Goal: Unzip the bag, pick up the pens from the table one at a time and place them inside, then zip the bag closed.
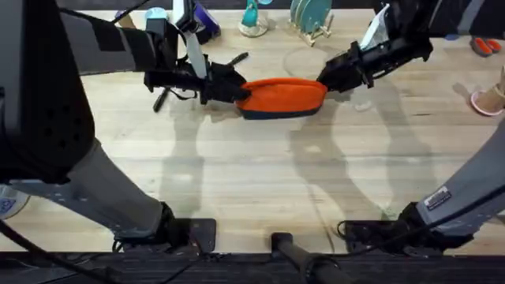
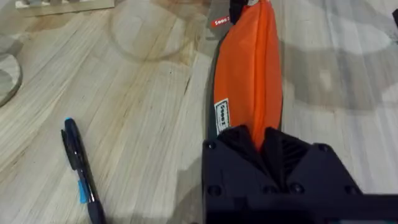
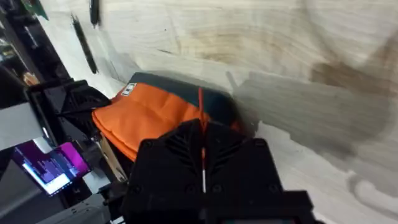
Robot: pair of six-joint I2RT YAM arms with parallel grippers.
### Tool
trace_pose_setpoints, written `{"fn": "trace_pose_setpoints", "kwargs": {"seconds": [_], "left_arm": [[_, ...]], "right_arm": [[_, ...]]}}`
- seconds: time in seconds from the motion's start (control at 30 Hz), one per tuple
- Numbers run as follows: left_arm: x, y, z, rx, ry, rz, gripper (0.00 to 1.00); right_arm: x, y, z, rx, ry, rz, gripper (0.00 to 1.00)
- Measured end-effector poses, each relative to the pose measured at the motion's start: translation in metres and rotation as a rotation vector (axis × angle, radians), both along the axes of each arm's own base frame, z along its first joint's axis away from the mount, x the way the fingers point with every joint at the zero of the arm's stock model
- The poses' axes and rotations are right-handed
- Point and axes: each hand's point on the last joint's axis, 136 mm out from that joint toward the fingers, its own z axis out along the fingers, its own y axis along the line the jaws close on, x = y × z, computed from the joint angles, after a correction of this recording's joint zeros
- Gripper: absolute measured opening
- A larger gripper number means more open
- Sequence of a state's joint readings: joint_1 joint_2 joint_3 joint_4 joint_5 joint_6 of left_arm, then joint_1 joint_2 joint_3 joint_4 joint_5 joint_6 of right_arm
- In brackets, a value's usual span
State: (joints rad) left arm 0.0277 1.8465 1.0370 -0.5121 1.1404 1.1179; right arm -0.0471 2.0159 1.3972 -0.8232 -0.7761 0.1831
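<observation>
The orange bag (image 1: 284, 96) with a dark bottom strip lies across the far middle of the table (image 1: 252, 173). My left gripper (image 1: 241, 94) is shut on its left end; the left wrist view shows the bag (image 2: 249, 68) pinched in the left gripper (image 2: 256, 134). My right gripper (image 1: 324, 79) is shut on the right end, and in the right wrist view the bag (image 3: 155, 115) runs under the right gripper (image 3: 202, 134). One black pen (image 1: 237, 59) lies behind the bag. Another pen (image 1: 160, 100) lies by the left arm, pen (image 2: 79, 171).
A teal object (image 1: 252, 20) and a rack with plates (image 1: 312, 20) stand at the back edge. A clear round disc (image 1: 312, 59) lies behind the bag. A pink item (image 1: 488, 101) sits at the far right. The near half of the table is bare wood.
</observation>
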Motion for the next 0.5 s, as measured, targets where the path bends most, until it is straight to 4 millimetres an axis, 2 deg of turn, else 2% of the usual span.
{"fn": "trace_pose_setpoints", "kwargs": {"seconds": [0.5], "left_arm": [[0.0000, 0.0000, -0.0001, 0.000, 0.000, 0.000, 0.042]], "right_arm": [[0.0021, -0.0018, 0.0045, 0.023, -0.020, 0.005, 0.030]]}}
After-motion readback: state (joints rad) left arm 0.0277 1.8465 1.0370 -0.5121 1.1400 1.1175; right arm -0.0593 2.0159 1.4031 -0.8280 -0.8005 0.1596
